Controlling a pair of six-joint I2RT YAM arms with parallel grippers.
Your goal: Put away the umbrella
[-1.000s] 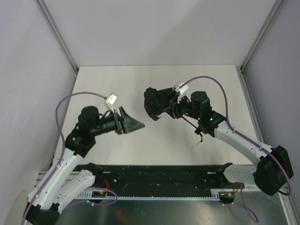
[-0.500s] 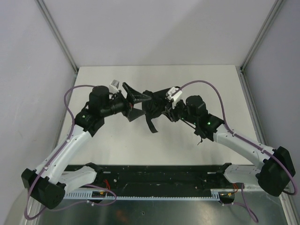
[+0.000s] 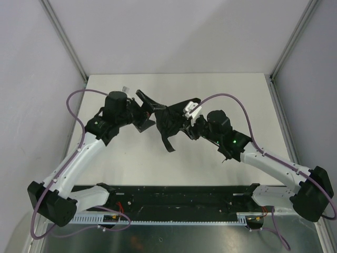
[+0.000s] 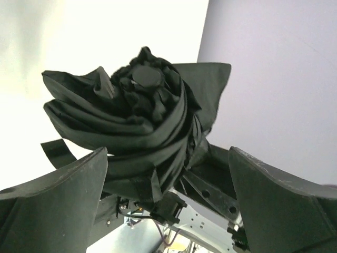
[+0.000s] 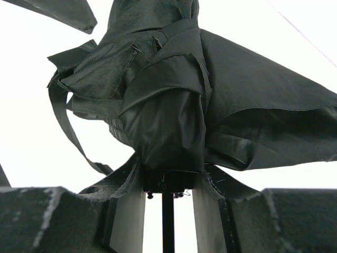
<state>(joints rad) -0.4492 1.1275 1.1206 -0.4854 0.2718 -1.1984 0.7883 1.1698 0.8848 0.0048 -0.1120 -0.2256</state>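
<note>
The right gripper (image 5: pixel 167 201) is clamped on the umbrella (image 3: pixel 169 120) at the lower end of its bundle, where the thin shaft (image 5: pixel 168 226) comes out between the jaws. The umbrella is held in the air above the table (image 3: pixel 237 95), between the two arms. The left gripper (image 3: pixel 149 109) stands wide apart, one finger on each side of the tip end. It seems not to touch the fabric, but the view is too close to be sure.

I judge the task about half done. The canopy is collapsed and twisted into a roll. But several flaps (image 5: pixel 274 105) stick out and the strap (image 3: pixel 167 141) hangs loose, so tidying, fastening and laying it down remain.
</note>
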